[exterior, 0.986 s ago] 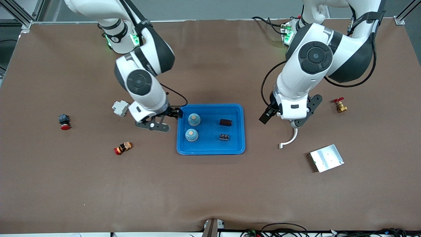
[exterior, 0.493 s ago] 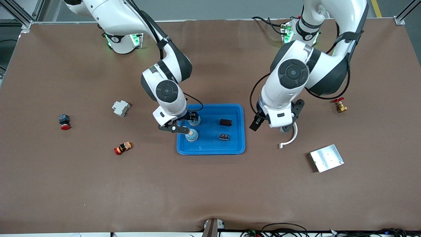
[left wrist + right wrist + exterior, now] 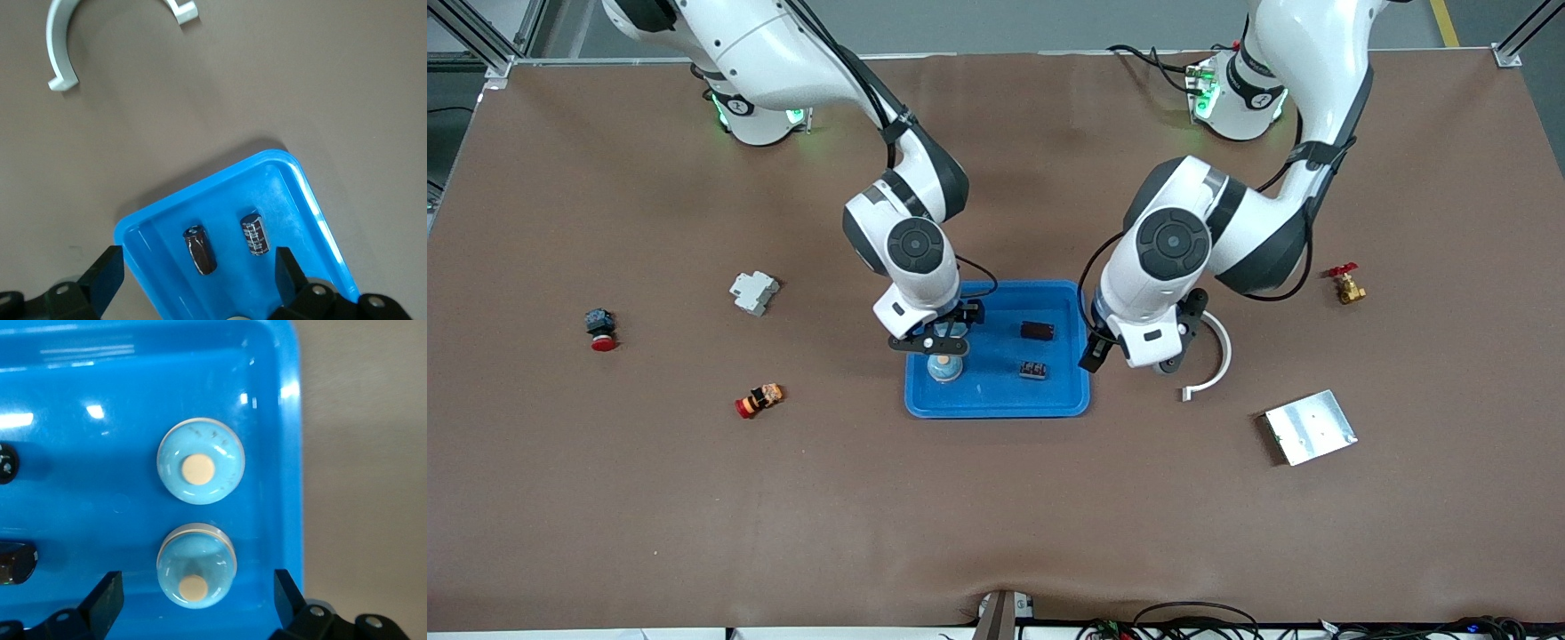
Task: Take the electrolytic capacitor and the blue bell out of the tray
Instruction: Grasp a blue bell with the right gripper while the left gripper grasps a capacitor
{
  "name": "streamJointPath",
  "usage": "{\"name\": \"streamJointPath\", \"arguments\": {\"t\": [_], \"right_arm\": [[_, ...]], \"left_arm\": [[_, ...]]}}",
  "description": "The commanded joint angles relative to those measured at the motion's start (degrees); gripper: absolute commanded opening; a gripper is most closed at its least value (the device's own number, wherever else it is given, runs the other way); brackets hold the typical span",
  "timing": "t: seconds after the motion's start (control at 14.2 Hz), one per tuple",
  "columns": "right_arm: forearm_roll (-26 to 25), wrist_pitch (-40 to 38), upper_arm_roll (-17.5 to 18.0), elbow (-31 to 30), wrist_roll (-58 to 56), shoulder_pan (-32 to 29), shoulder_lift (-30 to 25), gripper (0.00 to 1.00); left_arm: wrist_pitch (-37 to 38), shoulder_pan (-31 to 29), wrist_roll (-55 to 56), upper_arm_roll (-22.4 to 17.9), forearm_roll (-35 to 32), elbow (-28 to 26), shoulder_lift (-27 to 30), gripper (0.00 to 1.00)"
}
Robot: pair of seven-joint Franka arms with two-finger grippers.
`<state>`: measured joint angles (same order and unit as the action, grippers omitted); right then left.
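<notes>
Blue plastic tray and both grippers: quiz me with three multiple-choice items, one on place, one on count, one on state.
1. Where do the two round light-blue bells sit?
A. in the blue plastic tray
B. on the square metal plate
C. on the brown mat

2. How many dark cylindrical capacitors lie in the tray?
A. one
B. two
C. four

3. How does the right gripper stand?
A. shut on a bell
B. open, over the bells
C. open, over the metal plate

Answers: 1 A, the right wrist view shows both inside the rim. 2 B, the left wrist view shows two. 3 B, fingers apart, nothing between.
</notes>
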<state>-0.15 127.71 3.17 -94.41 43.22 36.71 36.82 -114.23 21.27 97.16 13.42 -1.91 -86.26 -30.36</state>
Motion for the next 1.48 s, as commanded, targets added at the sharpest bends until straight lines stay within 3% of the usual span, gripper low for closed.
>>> {"name": "streamJointPath", "arguments": {"t": [0.0,0.21,0.42,0.92,1.06,1.34,1.41], "right_arm": [[-1.2,1.0,-0.5,-0.5,1.0,0.6,0.7,1.0],[-1.3,6.1,-0.5,-4.2,1.0,1.5,0.9,1.0],[-1.3,6.6,-0.6,-4.3,1.0,1.7,1.3,1.0],[-1.2,7.9,-0.6,-4.3,1.1,1.3,1.9,1.0],[-0.8,8.1,-0.5,-4.4,1.1,0.9,1.9,0.87],[-0.4,7.7,-0.4,-4.6,1.1,-0.3,1.5,0.45],[-0.3,7.4,-0.4,-4.5,1.0,-0.5,1.3,0.39]], "left_arm": [[-1.8,1.8,3.3,-0.2,-1.5,0.6,-2.1,1.0],[-2.0,2.8,8.6,-0.2,-5.5,2.6,-5.7,1.0],[-2.0,4.0,10.5,-0.3,-5.5,6.4,-9.4,1.0],[-8.0,4.8,17.7,-0.4,-5.3,7.2,-12.7,1.0],[-8.2,5.4,20.7,-0.5,-5.4,7.1,-13.1,1.0],[-11.1,6.7,27.6,-0.8,-5.6,7.2,-14.9,1.0],[-11.6,7.6,28.3,-1.7,-5.8,7.2,-15.4,1.0]]}}
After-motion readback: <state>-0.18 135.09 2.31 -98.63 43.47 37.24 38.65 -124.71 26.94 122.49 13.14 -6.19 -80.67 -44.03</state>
